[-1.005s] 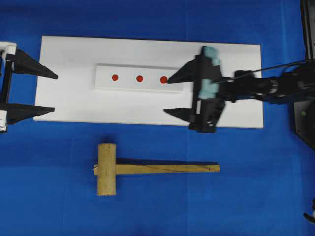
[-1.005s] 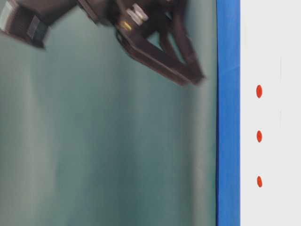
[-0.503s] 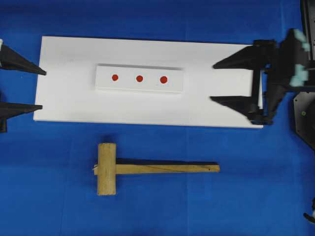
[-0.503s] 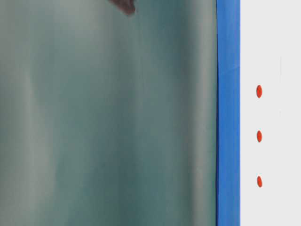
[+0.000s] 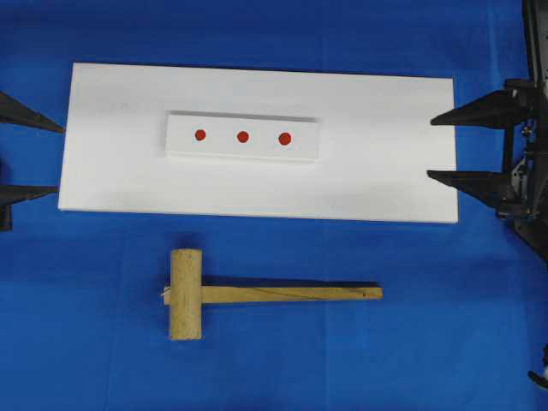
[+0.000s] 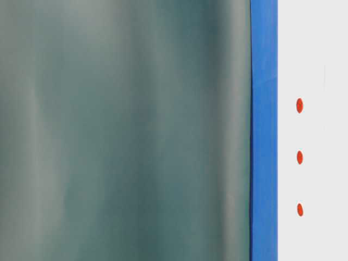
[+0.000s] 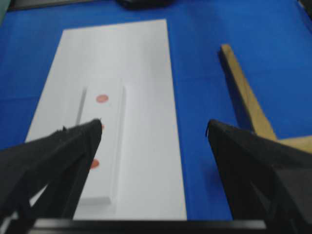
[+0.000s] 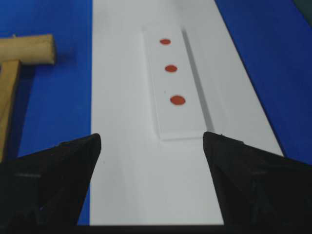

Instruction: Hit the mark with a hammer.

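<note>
Lying untouched on blue cloth, hammer; both claws gape empty.

The overhead view looks straight down on the board, the table-level view skims its edge, and both wrist views face it lengthwise.

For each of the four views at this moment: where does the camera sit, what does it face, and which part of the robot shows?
Overhead: straight above, looking down on the hammer, white board, left gripper and right gripper.
Table-level: low and turned sideways, facing a grey-green backdrop; board edge, no robot.
Left wrist: behind the open jaws, looking along the board, hammer handle on the right.
Right wrist: behind the open jaws, from the opposite end.
Shared: all four show the three red marks.
</note>
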`<state>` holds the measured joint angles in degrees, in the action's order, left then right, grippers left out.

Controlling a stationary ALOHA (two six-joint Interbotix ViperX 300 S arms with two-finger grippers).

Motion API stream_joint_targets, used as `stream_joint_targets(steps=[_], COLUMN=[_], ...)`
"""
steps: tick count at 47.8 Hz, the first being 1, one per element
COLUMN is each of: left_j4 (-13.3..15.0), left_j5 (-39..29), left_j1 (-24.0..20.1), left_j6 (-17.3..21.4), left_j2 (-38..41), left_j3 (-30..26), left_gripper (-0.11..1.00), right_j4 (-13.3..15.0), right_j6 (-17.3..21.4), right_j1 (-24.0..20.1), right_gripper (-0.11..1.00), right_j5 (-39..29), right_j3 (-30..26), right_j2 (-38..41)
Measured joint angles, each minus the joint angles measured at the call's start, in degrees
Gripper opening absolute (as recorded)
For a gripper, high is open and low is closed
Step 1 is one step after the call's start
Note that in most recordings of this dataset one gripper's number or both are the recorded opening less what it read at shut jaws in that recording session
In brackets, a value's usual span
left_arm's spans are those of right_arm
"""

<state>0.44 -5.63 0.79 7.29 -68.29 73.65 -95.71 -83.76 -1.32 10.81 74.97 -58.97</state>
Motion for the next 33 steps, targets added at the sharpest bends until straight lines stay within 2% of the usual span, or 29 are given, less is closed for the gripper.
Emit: stream_joint_targets(steps=[10,33], left_j4=[0.0,0.0], left_j5=[0.09,0.09], left_j1=[0.53,0.97], left_j6=[-0.62,-0.79], left_j2=[-1.67,-2.11], left_j3=[2.46,3.52], left_gripper=[0.87,0.86], right_j4=[0.0,0.0], right_j6=[0.0,0.0], right_j1=[0.0,0.0], right_gripper=[0.7,0.7], right_j5=[-0.18,-0.09], right_j3=[2.99,3.6], right_j2=[-3.52,-3.87])
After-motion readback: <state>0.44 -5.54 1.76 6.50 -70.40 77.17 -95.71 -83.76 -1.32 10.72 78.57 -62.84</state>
